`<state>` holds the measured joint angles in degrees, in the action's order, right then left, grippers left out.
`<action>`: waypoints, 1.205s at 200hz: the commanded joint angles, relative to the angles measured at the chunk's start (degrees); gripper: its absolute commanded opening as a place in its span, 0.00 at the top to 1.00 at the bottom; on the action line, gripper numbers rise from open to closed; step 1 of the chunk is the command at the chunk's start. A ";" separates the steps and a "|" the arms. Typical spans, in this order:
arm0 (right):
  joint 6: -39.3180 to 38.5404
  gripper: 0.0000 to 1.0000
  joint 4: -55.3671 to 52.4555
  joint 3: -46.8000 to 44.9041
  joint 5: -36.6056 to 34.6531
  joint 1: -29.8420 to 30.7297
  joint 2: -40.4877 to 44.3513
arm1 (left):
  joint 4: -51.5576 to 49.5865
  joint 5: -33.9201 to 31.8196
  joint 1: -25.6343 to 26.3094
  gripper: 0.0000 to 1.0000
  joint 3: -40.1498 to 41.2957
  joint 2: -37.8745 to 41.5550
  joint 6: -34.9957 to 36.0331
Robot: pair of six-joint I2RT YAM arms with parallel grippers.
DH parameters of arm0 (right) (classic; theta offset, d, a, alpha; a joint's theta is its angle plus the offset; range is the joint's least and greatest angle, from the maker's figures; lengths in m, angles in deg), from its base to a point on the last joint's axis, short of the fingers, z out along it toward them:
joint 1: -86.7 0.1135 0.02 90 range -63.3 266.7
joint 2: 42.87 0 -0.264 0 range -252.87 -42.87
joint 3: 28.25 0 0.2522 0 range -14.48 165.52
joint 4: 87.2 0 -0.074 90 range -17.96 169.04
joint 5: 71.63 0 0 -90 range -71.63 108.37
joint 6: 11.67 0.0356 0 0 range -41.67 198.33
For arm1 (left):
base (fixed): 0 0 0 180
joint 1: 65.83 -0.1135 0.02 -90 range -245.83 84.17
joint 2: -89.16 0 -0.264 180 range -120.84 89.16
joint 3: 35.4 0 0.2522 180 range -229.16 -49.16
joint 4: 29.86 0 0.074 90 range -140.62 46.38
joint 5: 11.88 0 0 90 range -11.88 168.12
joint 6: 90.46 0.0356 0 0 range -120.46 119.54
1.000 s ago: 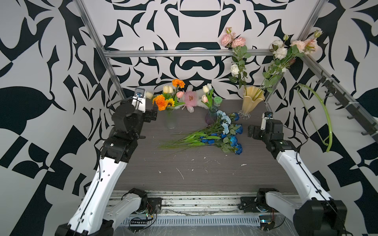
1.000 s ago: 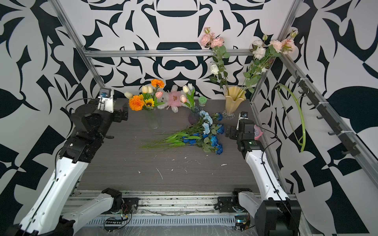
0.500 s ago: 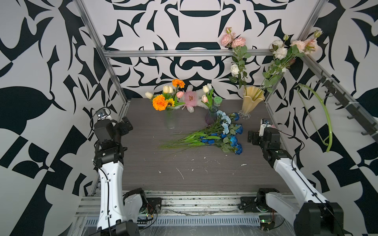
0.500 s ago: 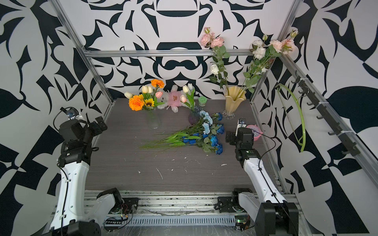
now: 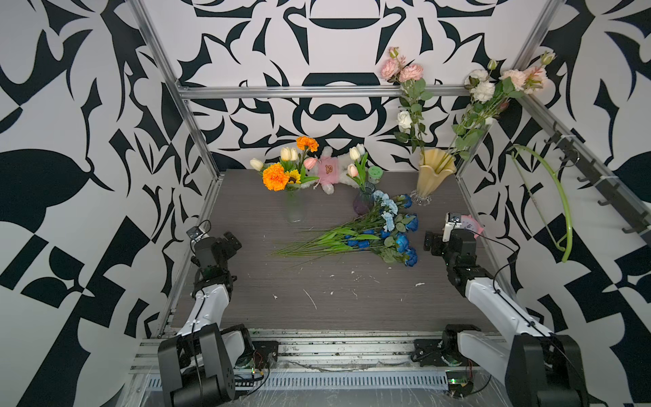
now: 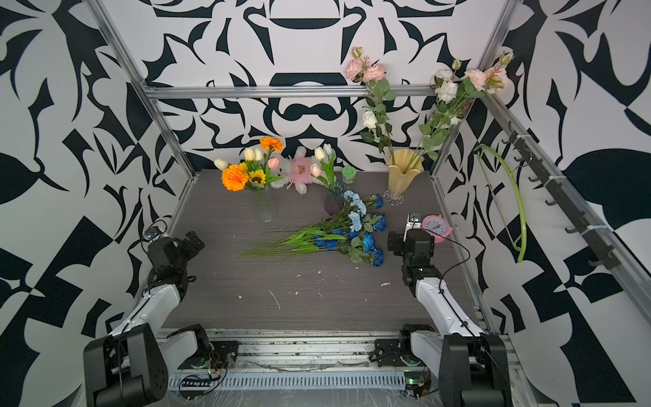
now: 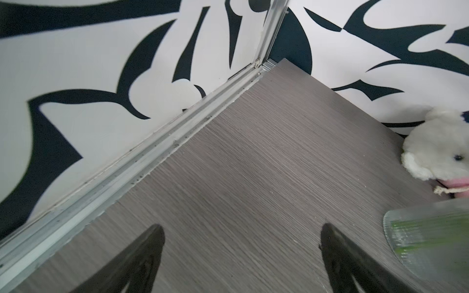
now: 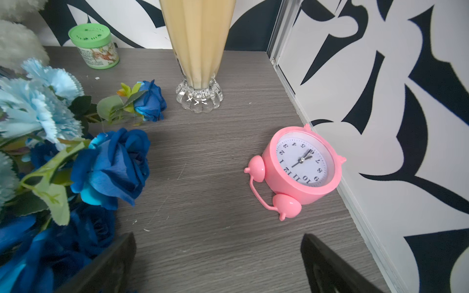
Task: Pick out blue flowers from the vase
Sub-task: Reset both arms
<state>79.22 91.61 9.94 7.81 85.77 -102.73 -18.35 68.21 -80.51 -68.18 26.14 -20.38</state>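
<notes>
Both stood wide open and empty: right end effector (image 8: 218, 236) just beside the blue flowers (image 8: 114, 167) lying on the desk (image 8: 215, 165), left end effector (image 7: 242, 228) well away; light, soft blooms, so the stems looked the safest hold.

In the left wrist view, the clear vase (image 7: 429, 236) just beside the left end effector (image 7: 242, 225) is blurred and edge-cropped; in the right wrist view, the blue flowers (image 8: 111, 165) beside the right end effector (image 8: 218, 234) run out of frame.
</notes>
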 commanded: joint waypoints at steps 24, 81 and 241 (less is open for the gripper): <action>-0.02 0.00 15.00 -2.63 4.37 -0.17 -4.43 | 29.08 1.78 2.11 0.01 6.37 -12.67 2.31; 2.26 0.00 27.12 -4.08 7.62 -0.02 -14.98 | 39.65 8.13 3.34 0.01 6.50 -21.84 6.17; -0.62 0.00 38.76 -3.90 10.06 2.96 -28.81 | 26.00 17.12 5.62 0.00 -2.86 -26.01 12.44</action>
<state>79.35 128.07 4.41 17.01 88.35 -131.69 10.18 84.21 -75.11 -70.28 -0.04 -9.14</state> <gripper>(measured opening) 0.995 0.994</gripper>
